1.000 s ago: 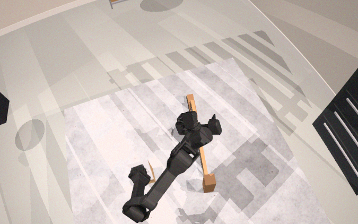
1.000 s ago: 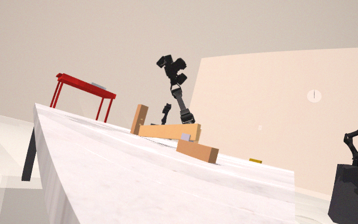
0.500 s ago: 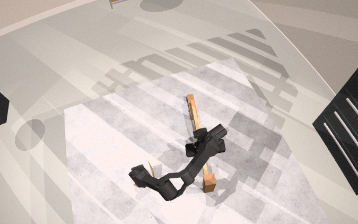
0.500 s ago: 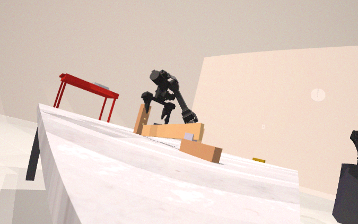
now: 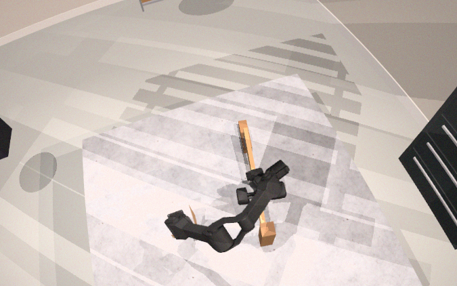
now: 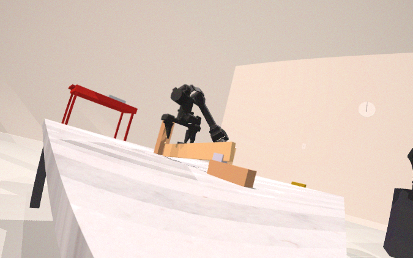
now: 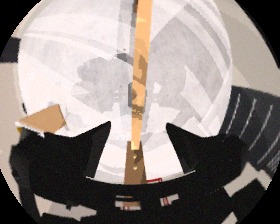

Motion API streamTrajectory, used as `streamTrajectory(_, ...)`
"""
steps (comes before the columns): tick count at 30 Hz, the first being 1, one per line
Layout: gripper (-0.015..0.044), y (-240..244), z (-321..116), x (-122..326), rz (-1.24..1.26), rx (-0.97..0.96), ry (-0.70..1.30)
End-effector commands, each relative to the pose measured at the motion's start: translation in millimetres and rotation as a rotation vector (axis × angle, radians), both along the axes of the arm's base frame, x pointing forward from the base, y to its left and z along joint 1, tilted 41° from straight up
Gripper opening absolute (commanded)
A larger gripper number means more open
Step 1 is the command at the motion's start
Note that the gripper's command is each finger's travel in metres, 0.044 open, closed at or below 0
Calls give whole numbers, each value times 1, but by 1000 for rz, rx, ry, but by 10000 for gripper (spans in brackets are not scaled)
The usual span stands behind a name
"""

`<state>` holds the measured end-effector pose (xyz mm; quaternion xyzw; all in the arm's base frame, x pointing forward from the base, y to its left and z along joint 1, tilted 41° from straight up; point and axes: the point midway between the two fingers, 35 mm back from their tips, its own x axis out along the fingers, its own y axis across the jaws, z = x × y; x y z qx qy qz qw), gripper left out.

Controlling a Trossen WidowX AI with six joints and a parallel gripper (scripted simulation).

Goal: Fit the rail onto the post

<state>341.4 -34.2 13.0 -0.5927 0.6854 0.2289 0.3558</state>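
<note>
The long light-wood rail (image 5: 248, 149) (image 6: 201, 151) (image 7: 140, 75) has its far end in the pale bracket (image 6: 218, 156) on the low footboard block (image 6: 227, 173) (image 5: 242, 124). Its near end is low, in front of the upright post (image 5: 267, 235) (image 6: 160, 141) (image 7: 128, 175). Two small pegs (image 7: 135, 157) show on the post's face beyond the rail's end, outside the rail. My gripper (image 7: 139, 124) (image 6: 178, 139) points down, wide open and empty. It is above the rail near the post, one finger on each side of the rail's line. Any gap between rail and post is unclear.
A tan angled piece (image 5: 192, 215) (image 7: 45, 120) stands on the table beside my arm's base, left of the rail. A red table (image 6: 103, 99), a black drawer cabinet (image 5: 446, 163) and another arm on a dark pedestal (image 6: 410, 221) stand away from the work table.
</note>
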Motion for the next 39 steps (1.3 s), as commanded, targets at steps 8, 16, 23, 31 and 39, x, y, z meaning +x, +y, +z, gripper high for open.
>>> streamTrajectory(8, 440, -12, -15, -2, 2, -6, 10)
streamTrajectory(16, 440, -20, -25, -3, 2, -7, 10)
streamTrajectory(23, 440, -28, -33, -4, 2, -7, 10)
streamTrajectory(31, 440, -36, -43, -6, 2, -8, 10)
streamTrajectory(39, 387, -40, -48, -7, 2, -9, 10)
